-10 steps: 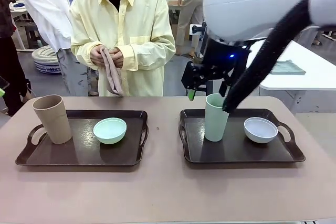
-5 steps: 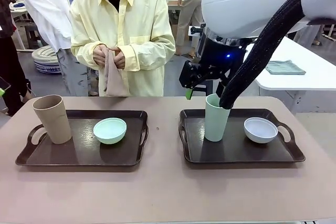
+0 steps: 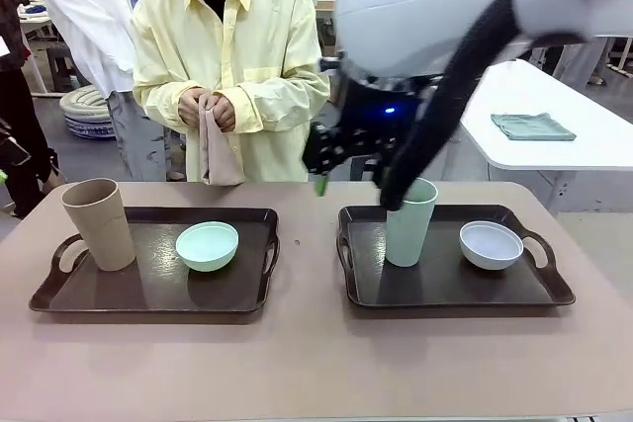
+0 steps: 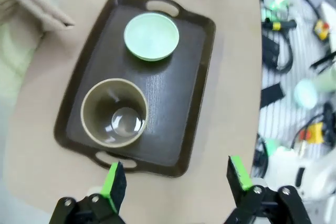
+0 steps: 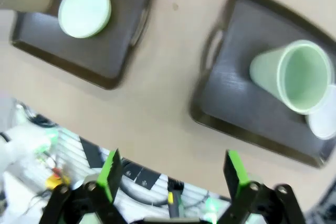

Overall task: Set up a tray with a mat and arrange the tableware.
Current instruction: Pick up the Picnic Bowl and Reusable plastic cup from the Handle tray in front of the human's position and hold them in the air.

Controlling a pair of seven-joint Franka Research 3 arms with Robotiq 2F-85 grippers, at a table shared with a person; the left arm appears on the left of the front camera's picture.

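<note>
Step judged: folded cloth (image 3: 216,150), prob. the mat, is held by the person (image 3: 247,46) beyond the left tray's far-right corner, to be taken. Best pinched low on free end, clear of person's grip. Right gripper (image 5: 172,167) is spread wide, empty, above the table. Left gripper (image 4: 176,176) is likewise wide, nothing held. Pale green cup (image 3: 408,224) stands on right tray's left part.

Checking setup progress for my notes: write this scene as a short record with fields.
left tray: holds tan cup and mint green bowl, no mat under them
right tray: holds pale green cup and greyish white bowl, no mat
cloth: hanging from person's hands at the far side
left gripper: open, empty, off to the left of left tray
right gripper: open, empty, above the table
</note>
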